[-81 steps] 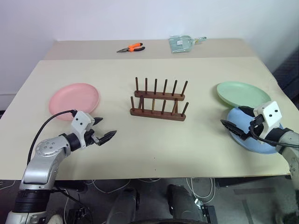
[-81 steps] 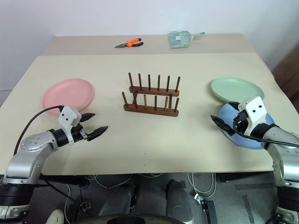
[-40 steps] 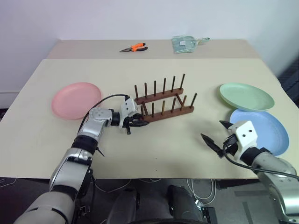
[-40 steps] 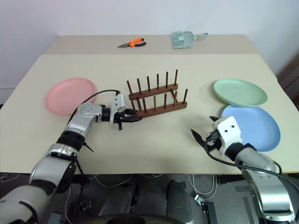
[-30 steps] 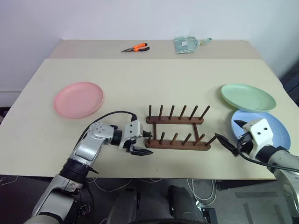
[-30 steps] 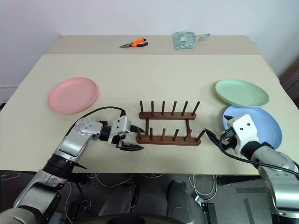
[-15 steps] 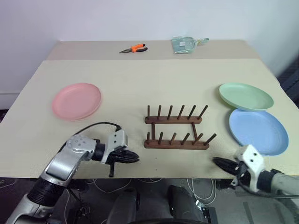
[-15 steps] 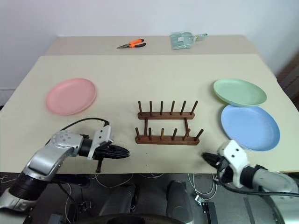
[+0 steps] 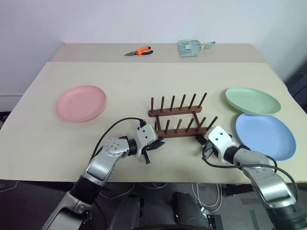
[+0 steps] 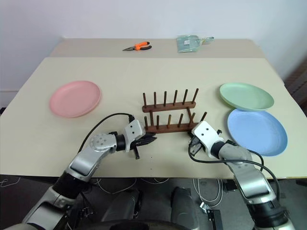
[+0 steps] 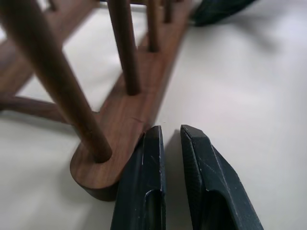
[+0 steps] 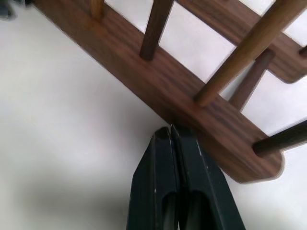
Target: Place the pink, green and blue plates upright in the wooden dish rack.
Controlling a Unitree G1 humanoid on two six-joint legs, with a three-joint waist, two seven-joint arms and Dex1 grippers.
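We hold both arms low and bent inward, forearms converging toward the middle. Our left gripper [image 9: 156, 142] points forward and to the right, its two black fingers [image 11: 144, 191] nearly together with a thin gap between them. Our right gripper [image 10: 191, 137] points forward and to the left, tilted slightly downward, its fingers [image 12: 160, 187] pressed fully together.

Dark grained wooden dish rack [image 9: 178, 125], matte plates, smooth matt table [image 9: 144, 81]

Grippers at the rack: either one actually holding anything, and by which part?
Nothing is held. The left gripper and right gripper are shut with nothing between the fingers, tips pressed against the near rail of the wooden dish rack.
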